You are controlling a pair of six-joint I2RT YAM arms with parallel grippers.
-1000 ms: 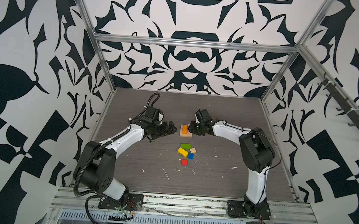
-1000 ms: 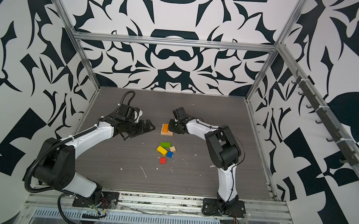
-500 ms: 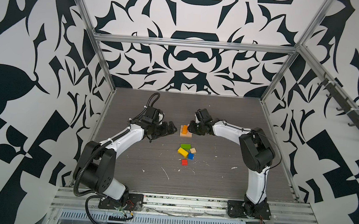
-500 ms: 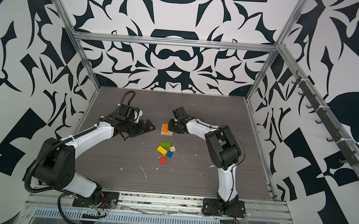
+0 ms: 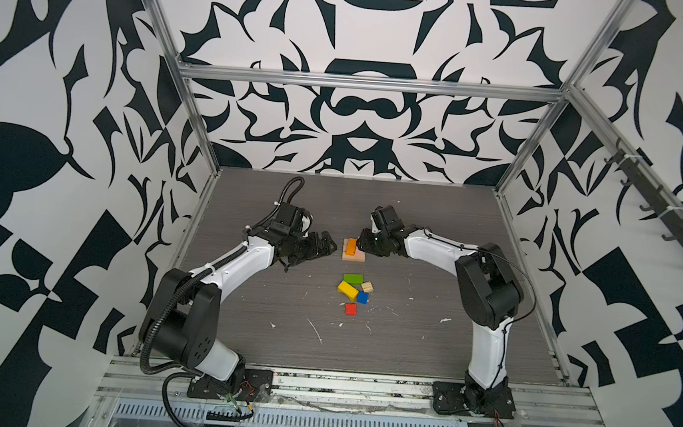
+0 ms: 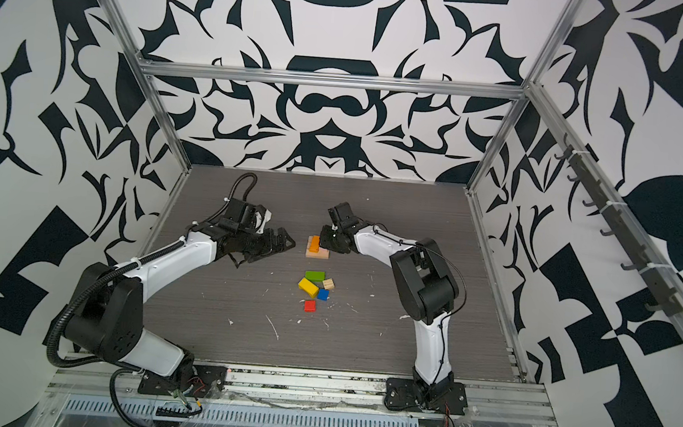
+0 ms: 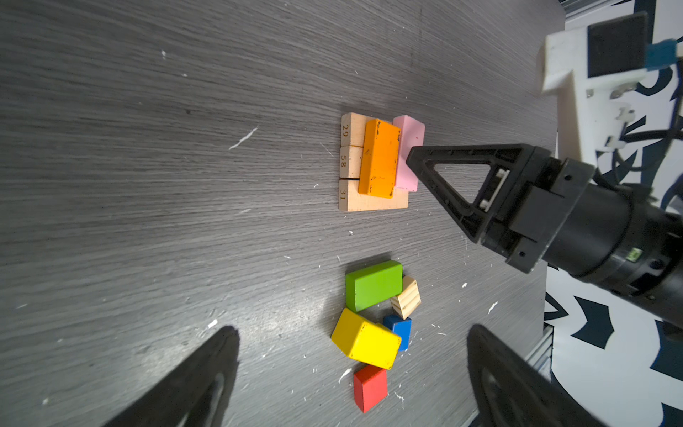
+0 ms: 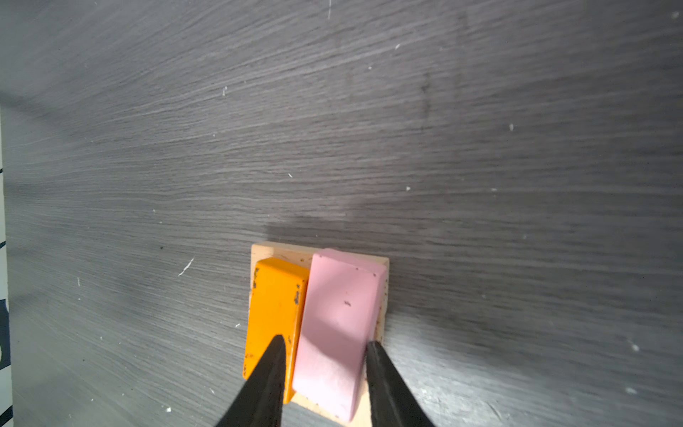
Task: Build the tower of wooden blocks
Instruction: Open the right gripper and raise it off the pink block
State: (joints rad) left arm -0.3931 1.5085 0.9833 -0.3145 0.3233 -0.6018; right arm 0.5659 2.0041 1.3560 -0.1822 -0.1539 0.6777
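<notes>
Three tan bars (image 7: pixel 350 162) lie side by side as the tower's base (image 5: pixel 354 257). On them lies an orange block (image 8: pixel 275 307), and a pink block (image 8: pixel 340 314) sits beside it, slightly tilted. My right gripper (image 8: pixel 325 341) straddles the pink block, jaws a little wider than it; one fingertip (image 8: pixel 277 355) hangs over the orange block. Nearer the front lie loose wood blocks: green (image 5: pixel 353 279), yellow (image 5: pixel 347 291), plain cube (image 5: pixel 367 286), blue (image 5: pixel 362 297) and red (image 5: pixel 350 309). My left gripper (image 5: pixel 324 246) hovers wide open and empty, left of the base.
White flecks and scratches dot the dark wood-grain table (image 5: pixel 404 344). Patterned walls on metal frame posts (image 5: pixel 198 111) enclose the table at the back and both sides. The two arm bases (image 5: pixel 231 381) are bolted to the front rail.
My right jaws have spread a little around the pink block, which stays on the base. Neither arm has visibly moved.
</notes>
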